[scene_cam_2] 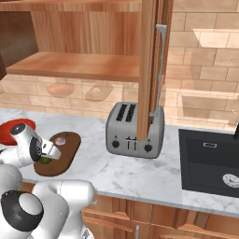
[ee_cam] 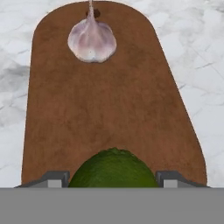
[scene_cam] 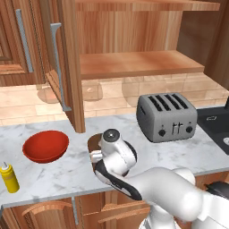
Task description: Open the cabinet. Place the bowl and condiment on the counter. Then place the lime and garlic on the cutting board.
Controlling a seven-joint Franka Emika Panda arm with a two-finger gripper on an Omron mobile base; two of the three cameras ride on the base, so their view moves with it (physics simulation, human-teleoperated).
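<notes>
Lime point(ee_cam: 113, 168) btwn fingers point(ee_cam: 54, 179) on cutting board point(ee_cam: 109, 105), garlic point(ee_cam: 92, 41) at far end

The cabinet point(scene_cam: 134, 62) is made of reddish-brown wood. Its doors are swung open, and two bare wooden shelves are seen inside. A long grey bar handle is fixed on each door. The white marble desk point(scene_cam: 58, 179) is spread out below it. The red bowl point(scene_cam: 45, 146) is set upright on the desk, left of the cutting board point(ee_cam: 109, 109). The small yellow condiment point(scene_cam: 9, 177) is stood upright near the desk's front edge, apart from the bowl. The dark brown board is laid flat on the desk. The whitish-pink garlic point(ee_cam: 92, 40) is placed at one end of the board. The dark green lime point(ee_cam: 113, 168) is seen at the other end.
</notes>
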